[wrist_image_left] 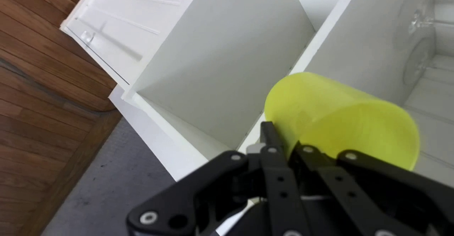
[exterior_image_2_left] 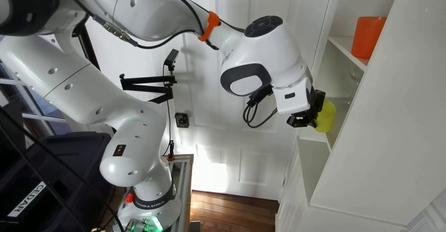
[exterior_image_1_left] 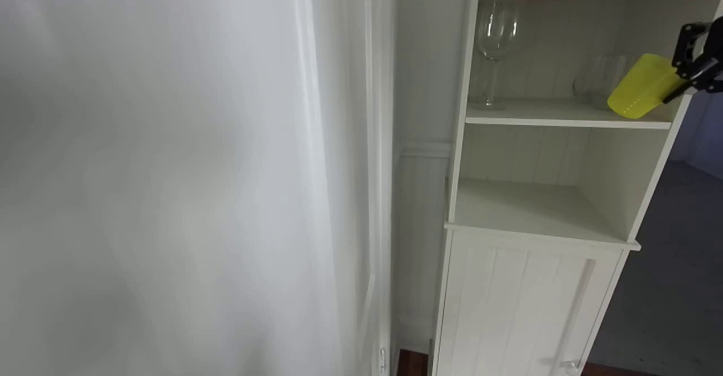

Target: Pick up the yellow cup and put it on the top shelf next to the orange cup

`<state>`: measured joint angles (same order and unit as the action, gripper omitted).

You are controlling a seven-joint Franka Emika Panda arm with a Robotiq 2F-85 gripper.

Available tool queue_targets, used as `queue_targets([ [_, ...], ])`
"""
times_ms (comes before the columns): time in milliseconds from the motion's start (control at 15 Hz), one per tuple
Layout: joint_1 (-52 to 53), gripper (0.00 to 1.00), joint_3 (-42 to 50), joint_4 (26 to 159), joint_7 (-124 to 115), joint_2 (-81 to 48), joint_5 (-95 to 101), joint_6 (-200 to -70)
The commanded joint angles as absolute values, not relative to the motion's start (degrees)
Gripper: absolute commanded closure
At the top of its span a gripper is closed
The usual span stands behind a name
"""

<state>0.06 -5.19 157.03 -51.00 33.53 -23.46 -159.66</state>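
Black tool (wrist_image_left: 284, 142) is pinching the yellow cup (exterior_image_1_left: 644, 85) by its wall, and the cup's up at the front of the middle shelf (exterior_image_1_left: 542, 112); honestly can't tell if it's touching the edge. It's leaning: in an exterior view the long axis runs on a slant, base (exterior_image_1_left: 623, 104) down and left, wider end up by the tool. Wrist view looks right into the open mouth (wrist_image_left: 365, 133), which the exterior views don't give you. Further out, a clear wine glass (exterior_image_1_left: 496, 37) stands upright on that middle shelf, with another clear glass (exterior_image_1_left: 601, 79) showing between it and the cup. Orange cup (exterior_image_2_left: 369, 37) on the top shelf (exterior_image_2_left: 343, 43) shows only in an exterior view, which also catches most of the white arm (exterior_image_2_left: 134, 134).
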Motion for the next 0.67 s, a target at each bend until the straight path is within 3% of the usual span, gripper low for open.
queue_targets([
  [0,-0.03,0.99,-4.07,157.17,-46.77,37.5,-21.41,-152.1],
  [600,-1.23,0.99,-4.75,157.22,-35.85,43.33,-16.63,-135.45],
])
